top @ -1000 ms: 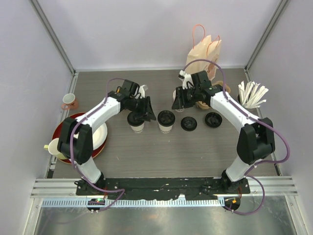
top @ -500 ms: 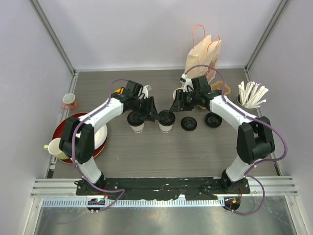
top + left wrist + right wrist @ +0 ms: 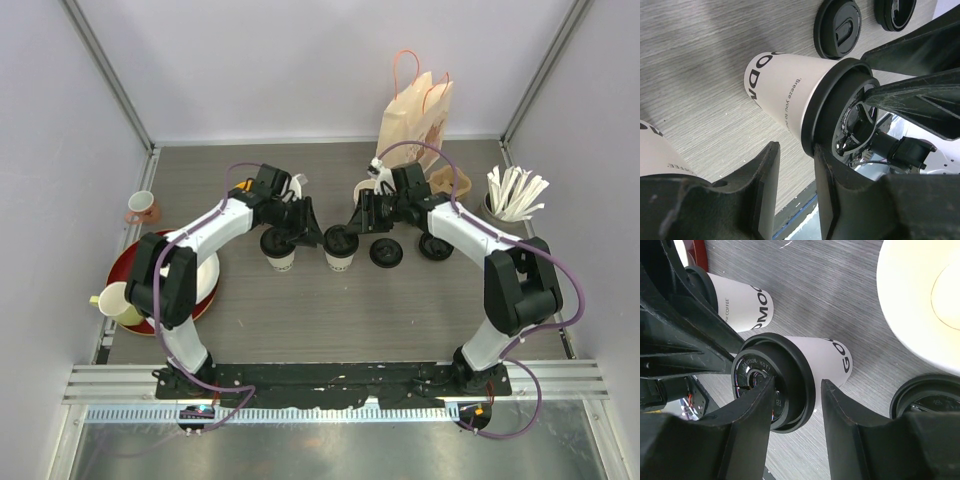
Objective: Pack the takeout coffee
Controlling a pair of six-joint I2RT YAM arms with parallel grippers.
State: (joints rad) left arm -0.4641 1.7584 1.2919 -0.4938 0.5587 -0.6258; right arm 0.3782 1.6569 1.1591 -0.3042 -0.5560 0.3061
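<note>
Two takeout coffee cups, white paper with black lids, stand side by side mid-table: the left cup (image 3: 281, 250) and the right cup (image 3: 340, 247). My left gripper (image 3: 308, 228) hangs between them. In the left wrist view the left gripper (image 3: 795, 150) is open with table and the edge of the right cup's lid showing in its gap, and its right finger (image 3: 837, 195) rests against the right cup's lid (image 3: 840, 112). My right gripper (image 3: 356, 222) comes at the same cup from the other side. The right gripper (image 3: 798, 385) is open, one finger over the lid's top (image 3: 767, 385) and the other outside the rim.
Two loose black lids (image 3: 386, 252) (image 3: 436, 245) lie right of the cups. A brown paper bag (image 3: 415, 110) stands at the back, white sticks in a holder (image 3: 515, 192) at far right. A red tray (image 3: 135, 262), cream mug (image 3: 118, 303) and pink cup (image 3: 141, 207) sit at left.
The right gripper has come down closer to the right cup's lid, and the left one has barely moved. The right gripper's fingers have spread a little wider.
</note>
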